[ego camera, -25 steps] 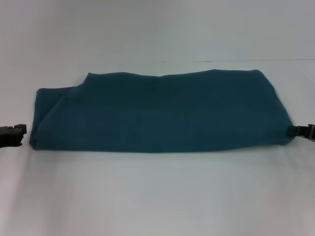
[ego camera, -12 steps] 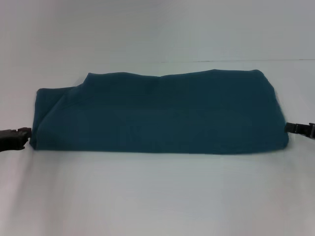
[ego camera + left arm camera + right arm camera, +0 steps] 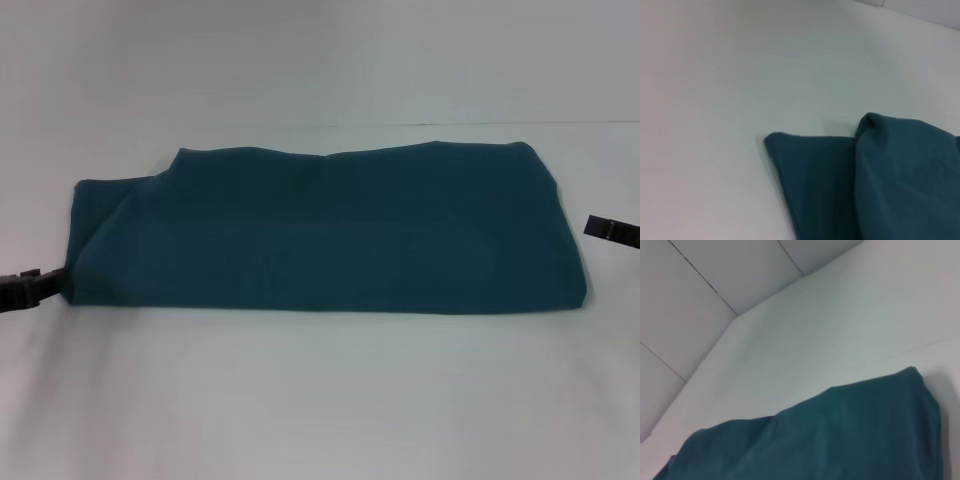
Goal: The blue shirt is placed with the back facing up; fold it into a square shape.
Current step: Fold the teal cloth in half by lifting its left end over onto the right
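L gripper [image 3: 38,283] sits low at the shirt's [image 3: 320,230] near left corner, tip about touching the hem; can't tell if its jaws are apart. Shirt lies mid-table [image 3: 320,400] as a wide band, not yet square. R gripper [image 3: 612,230] hangs just off the right edge; jaw state also unclear. Risk: L pinching only the top layer, so the fold drags skewed.

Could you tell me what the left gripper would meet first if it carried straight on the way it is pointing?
Most likely the blue shirt: the left gripper points rightward at its near left corner, apparently touching or almost touching it, though depth is unclear.
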